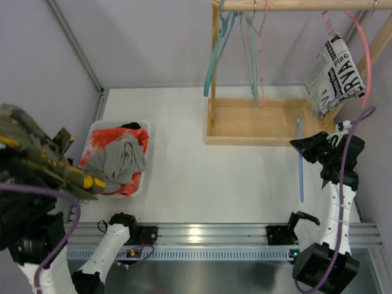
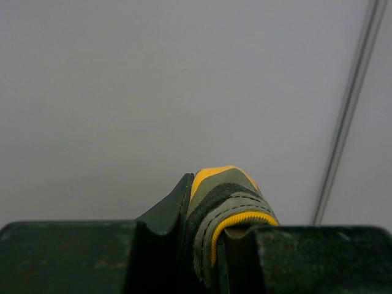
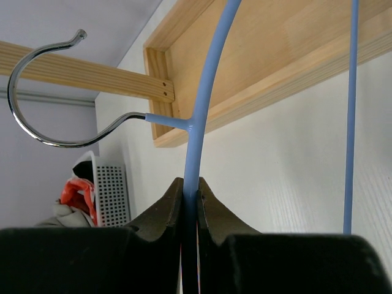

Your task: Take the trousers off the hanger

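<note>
**Camouflage trousers off the hanger, held beside the basket**

The left gripper (image 2: 205, 240), jaws clamped on a fold of the camouflage trousers (image 1: 38, 160), holds them aloft at the table's (image 1: 214, 180) left edge. They hang just beside the basket (image 1: 92, 131), where the grey trousers (image 1: 122, 160) lie. The right gripper (image 3: 190, 199), jaws pinched on the bare blue hanger (image 3: 205, 116), sits near the right edge. The step in hand appears to be delivery: next, carry the cloth over the basket and part the jaws.

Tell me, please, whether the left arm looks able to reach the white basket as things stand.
Probably yes: the left gripper, shut on the camouflage trousers, hangs just left of the basket, with nothing between them. The basket is open-topped, with grey trousers and a red-orange garment inside.
</note>
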Controlling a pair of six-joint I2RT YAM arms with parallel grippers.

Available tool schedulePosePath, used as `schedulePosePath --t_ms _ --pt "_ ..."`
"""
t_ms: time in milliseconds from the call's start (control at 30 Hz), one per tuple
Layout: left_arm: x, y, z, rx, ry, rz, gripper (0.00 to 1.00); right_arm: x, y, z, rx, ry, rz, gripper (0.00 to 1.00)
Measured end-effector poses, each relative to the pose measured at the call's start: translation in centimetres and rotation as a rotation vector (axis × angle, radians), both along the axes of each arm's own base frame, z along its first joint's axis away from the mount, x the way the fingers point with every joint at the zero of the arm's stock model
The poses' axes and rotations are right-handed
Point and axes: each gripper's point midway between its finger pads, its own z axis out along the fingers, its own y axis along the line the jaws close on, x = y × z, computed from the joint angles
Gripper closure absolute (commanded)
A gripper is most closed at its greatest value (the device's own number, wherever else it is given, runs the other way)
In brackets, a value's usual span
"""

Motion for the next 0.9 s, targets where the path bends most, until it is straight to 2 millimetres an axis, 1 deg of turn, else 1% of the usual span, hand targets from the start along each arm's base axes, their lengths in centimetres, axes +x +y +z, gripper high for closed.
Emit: schedulePosePath --t_ms 33,133,200,267,333,367,400,433,467,600,700,833,900 --pt "-1.9 0.4 -0.3 -0.009 -0.015 0.021 1.00 0.0 0.1 0.0 0.001 -0.001 0.003 1.00" --pt "-6.3 1.0 -1.2 -0.020 -0.052 0.068 1.00 -0.1 0.2 0.1 0.006 -0.003 0.012 1.00" --pt "-8.5 1.1 -2.2 -0.023 -0.061 0.095 1.00 -0.1 0.3 0.1 0.008 -0.004 0.016 1.00" --pt "-9.9 1.2 -3.4 -0.025 -0.052 0.115 1.00 -0.1 0.3 0.1 0.009 -0.004 0.019 1.00" --pt "-10.1 1.2 -4.6 -0.024 -0.030 0.118 1.00 -0.1 0.4 0.1 0.010 -0.004 0.021 1.00" --pt "-9.9 1.2 -5.3 -0.023 -0.011 0.119 1.00 -0.2 0.4 0.2 0.010 -0.003 0.022 1.00" --pt "-9.3 1.1 -6.1 -0.020 0.014 0.117 1.00 -0.2 0.4 0.3 0.009 -0.006 0.023 1.00" --pt "-8.2 1.0 -7.0 -0.010 0.055 0.109 1.00 -0.2 0.5 0.5 0.009 -0.009 0.026 1.00" --pt "-7.5 0.9 -7.5 -0.004 0.081 0.102 1.00 -0.3 0.5 0.6 0.008 -0.012 0.027 1.00" --pt "-3.2 0.2 -10.3 0.033 0.218 0.047 1.00 -0.5 0.7 1.3 0.001 -0.034 0.034 1.00" --pt "0.0 -0.3 -11.7 0.036 0.291 0.011 1.00 -0.6 0.8 1.5 -0.002 -0.040 0.039 1.00" --pt "6.0 -0.5 -13.7 0.042 0.383 -0.007 1.00 -0.6 0.8 1.7 -0.007 -0.045 0.042 1.00" --pt "10.2 -0.6 -15.7 0.045 0.459 -0.009 1.00 -0.7 0.8 1.6 -0.007 -0.044 0.041 1.00"
